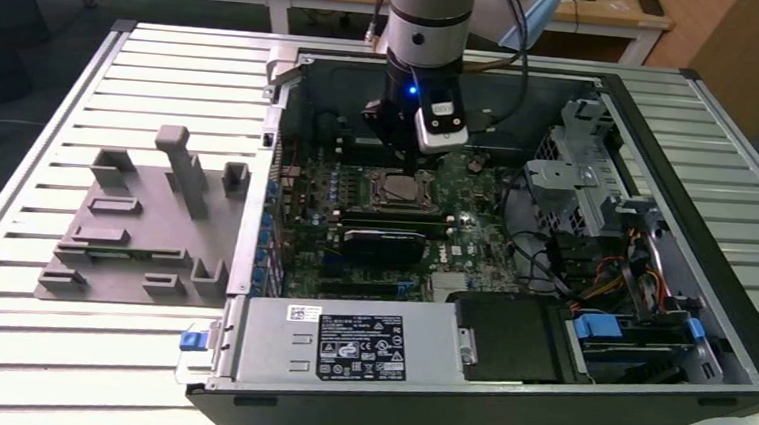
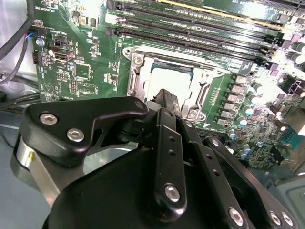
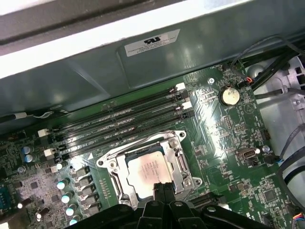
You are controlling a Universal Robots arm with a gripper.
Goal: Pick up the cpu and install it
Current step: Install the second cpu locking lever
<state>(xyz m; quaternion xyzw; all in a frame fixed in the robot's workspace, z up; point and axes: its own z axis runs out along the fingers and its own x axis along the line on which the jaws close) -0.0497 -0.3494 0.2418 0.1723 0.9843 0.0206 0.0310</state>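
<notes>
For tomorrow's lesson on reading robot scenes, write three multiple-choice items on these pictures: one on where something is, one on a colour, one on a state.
1. Where does the cpu lie?
A. In the motherboard socket
B. On the grey tray
C. On the power supply

2. What colour is the motherboard?
A. Blue
B. Green
C. Red

3. How does the end effector stand to the cpu?
A. It holds the cpu high above the case
B. It rests on the grey tray
C. It hangs close over the cpu, inside the case

Key: 1 A, in both wrist views the silver chip sits inside the metal socket frame. 2 B, the board is green in the exterior view and both wrist views. 3 C, in the first wrist view the fingertips reach the edge of the seated chip; the exterior view shows the arm inside the open computer case.
</notes>
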